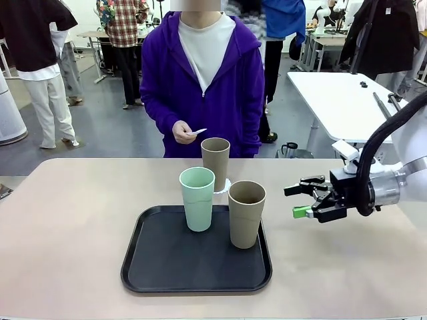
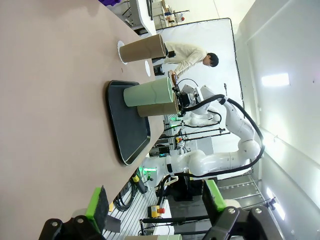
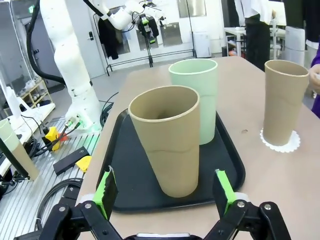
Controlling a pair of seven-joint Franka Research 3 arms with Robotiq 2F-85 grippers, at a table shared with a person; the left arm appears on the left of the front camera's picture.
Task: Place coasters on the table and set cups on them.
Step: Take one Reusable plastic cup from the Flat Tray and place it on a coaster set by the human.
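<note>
Right gripper (image 1: 293,201) is hanging wide open beside the near tan cup (image 1: 247,213) on the black tray (image 1: 153,267), and the left gripper (image 2: 155,200) is sitting open too. The far tan cup (image 1: 215,162) is standing on a coaster (image 3: 280,142). I'm guessing an off-centre grab could knock that tall tumbler into the mint cup (image 1: 197,198).

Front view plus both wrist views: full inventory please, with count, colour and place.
table: one, beige, spans the foreground
tray: one, black, on the table's middle
tan cups: two; one on the tray's right side, one on the table past the tray
mint green cup: one, on the tray, left of the near tan cup
coaster: one, white, scalloped, under the far tan cup
thin white piece: one, probably a coaster, in the person's hand
person's hand: one, at the far edge
left gripper: black, green pads, jaws open
right gripper: jaws open, right of the tray
</note>
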